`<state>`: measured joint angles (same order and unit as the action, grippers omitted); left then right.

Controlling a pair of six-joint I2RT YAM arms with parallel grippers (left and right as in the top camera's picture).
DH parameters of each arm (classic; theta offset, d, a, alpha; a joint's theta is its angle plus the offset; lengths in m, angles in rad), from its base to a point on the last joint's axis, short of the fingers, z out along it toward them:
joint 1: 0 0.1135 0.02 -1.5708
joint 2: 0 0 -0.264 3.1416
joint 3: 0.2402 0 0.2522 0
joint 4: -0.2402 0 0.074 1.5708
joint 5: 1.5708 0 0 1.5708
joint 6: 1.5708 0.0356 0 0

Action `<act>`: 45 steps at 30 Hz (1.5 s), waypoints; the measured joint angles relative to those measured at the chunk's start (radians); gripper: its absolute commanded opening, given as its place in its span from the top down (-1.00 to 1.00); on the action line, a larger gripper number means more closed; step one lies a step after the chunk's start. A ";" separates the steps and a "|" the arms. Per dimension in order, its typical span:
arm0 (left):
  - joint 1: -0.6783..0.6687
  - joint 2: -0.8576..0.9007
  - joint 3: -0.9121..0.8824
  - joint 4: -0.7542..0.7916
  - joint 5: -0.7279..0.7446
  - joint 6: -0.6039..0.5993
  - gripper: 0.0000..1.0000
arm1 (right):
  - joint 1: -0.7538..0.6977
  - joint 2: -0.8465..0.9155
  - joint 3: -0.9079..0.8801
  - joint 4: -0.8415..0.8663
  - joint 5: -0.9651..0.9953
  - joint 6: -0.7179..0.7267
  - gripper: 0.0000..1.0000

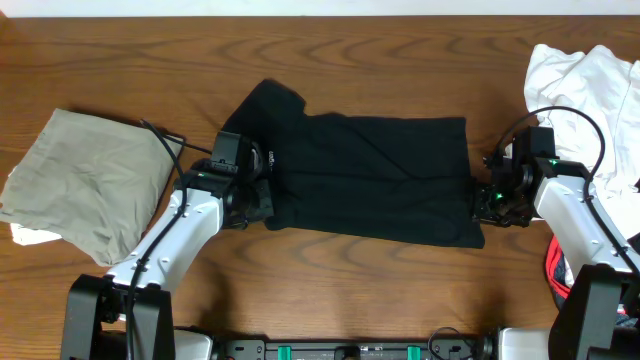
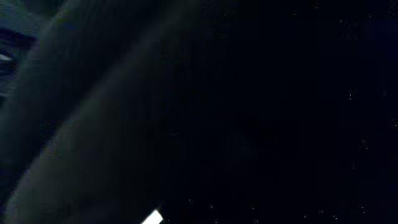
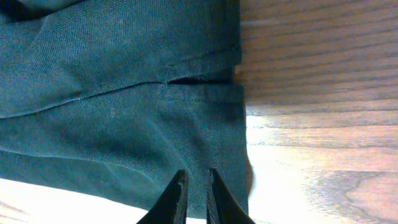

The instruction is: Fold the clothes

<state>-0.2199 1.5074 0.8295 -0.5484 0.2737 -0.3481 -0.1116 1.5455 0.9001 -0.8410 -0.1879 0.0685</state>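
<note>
The black shirt point(image 1: 370, 175) lies spread flat across the middle of the table, one sleeve sticking out at its upper left. My left gripper point(image 1: 262, 197) is at the shirt's lower left edge. Its wrist view is filled with dark fabric point(image 2: 217, 112), so its jaws are hidden. My right gripper point(image 1: 487, 203) is at the shirt's lower right corner. In the right wrist view its fingers point(image 3: 197, 186) are nearly together with the shirt's hem point(image 3: 124, 112) between them.
A khaki garment point(image 1: 85, 180) lies at the left with a bit of white cloth point(image 1: 30, 235) under it. A white garment point(image 1: 590, 85) is heaped at the far right. A red item point(image 1: 553, 275) shows by the right arm's base.
</note>
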 measured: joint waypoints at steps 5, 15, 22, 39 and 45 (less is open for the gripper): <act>0.000 -0.021 0.001 -0.016 0.092 0.000 0.88 | 0.000 0.000 0.000 -0.001 0.000 0.000 0.80; 0.006 -0.401 0.140 -0.094 0.171 -0.005 0.88 | 0.000 0.000 0.000 0.016 0.000 0.000 0.80; 0.017 -0.562 0.150 -0.164 0.118 -0.041 0.88 | 0.000 0.000 0.000 0.119 -0.032 0.003 0.59; 0.017 -0.558 0.150 -0.212 0.100 -0.049 0.88 | 0.000 0.000 -0.001 0.315 -0.257 -0.001 0.37; 0.017 -0.552 0.150 -0.214 0.092 -0.049 0.88 | 0.000 0.000 -0.001 0.303 -0.227 -0.001 0.36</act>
<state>-0.2028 0.9550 0.9794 -0.7628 0.3660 -0.3969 -0.1116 1.5455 0.8993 -0.5377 -0.4145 0.0673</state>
